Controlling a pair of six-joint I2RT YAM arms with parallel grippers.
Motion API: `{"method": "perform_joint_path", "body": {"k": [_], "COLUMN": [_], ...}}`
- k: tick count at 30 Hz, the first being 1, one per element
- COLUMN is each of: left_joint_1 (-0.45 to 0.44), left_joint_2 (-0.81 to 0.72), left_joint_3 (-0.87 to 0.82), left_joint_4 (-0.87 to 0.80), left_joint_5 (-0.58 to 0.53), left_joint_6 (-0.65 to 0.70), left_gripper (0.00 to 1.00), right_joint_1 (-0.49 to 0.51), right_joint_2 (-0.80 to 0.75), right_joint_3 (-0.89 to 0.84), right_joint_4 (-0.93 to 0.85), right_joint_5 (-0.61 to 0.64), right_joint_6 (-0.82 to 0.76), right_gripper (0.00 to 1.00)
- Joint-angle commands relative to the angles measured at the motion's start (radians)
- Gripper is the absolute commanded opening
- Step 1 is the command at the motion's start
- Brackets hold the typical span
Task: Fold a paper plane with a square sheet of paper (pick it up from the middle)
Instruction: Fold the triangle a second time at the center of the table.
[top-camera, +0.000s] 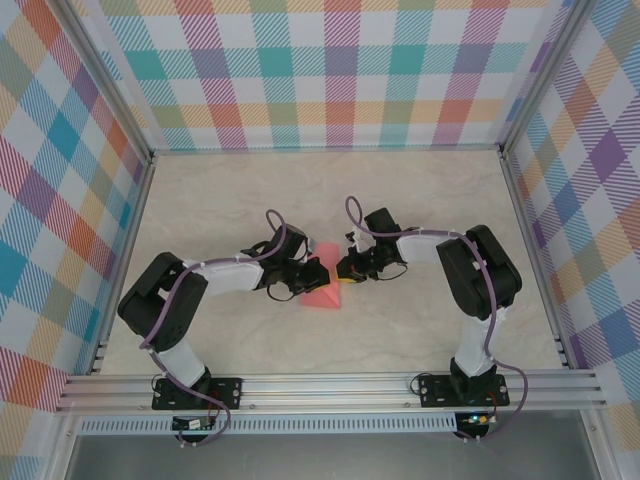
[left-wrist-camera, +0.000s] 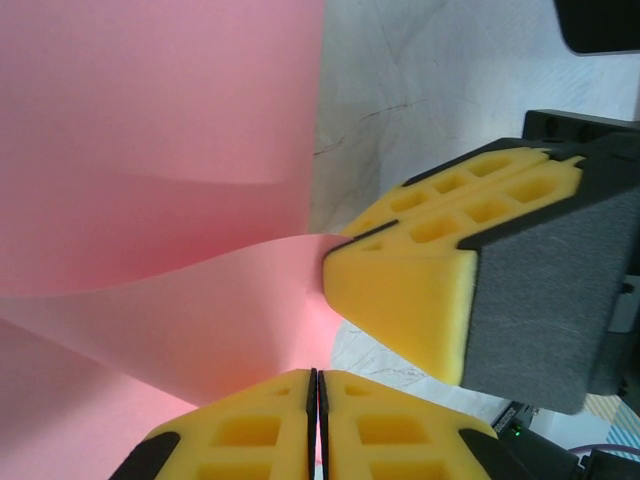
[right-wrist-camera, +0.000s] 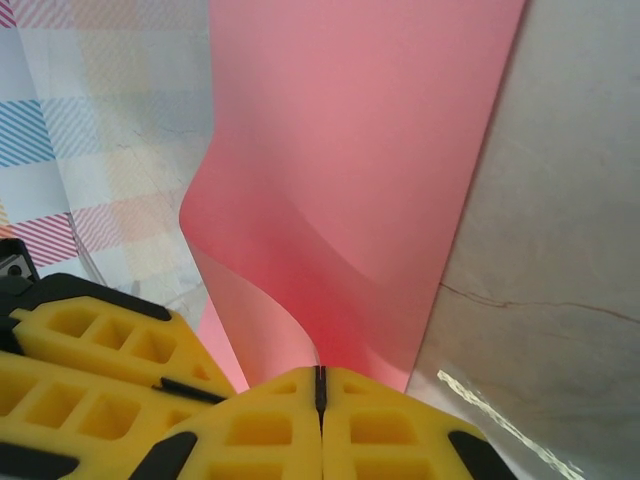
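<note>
Top view: pink sheet (top-camera: 324, 292) lay mid-frame on the marble bench (top-camera: 430, 190), btwn both arms. Left hand (left-wrist-camera: 317, 420), at bottom of its wrist view, had pads pressed together w/ the sheet pinched at the seam. Right hand (right-wrist-camera: 320, 405) was likewise clamped on the sheet, paper curling up & bowed above it. Hands sat just beside each other.

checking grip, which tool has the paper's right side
The right tool, shut on the right side of the pink sheet; the left tool pinches farther left.
</note>
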Motion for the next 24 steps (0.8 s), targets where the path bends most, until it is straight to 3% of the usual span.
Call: {"method": "perform_joint_path", "body": {"k": [1,24], "left_joint_1": [0.006,0.007], "left_joint_2": [0.023,0.065], "left_joint_3": [0.032,0.042], "left_joint_4": [0.016,-0.019], "left_joint_5": [0.014,-0.012], "left_joint_6": [0.021,0.034], "left_gripper": [0.11,0.1], "right_joint_1": [0.004,0.005], "right_joint_2": [0.019,0.056], "right_joint_3": [0.016,0.052], "right_joint_4": [-0.028,-0.054], "right_joint_5": [0.009,-0.003], "right_joint_6": [-0.021,-0.032], "right_gripper": [0.06,0.07]}}
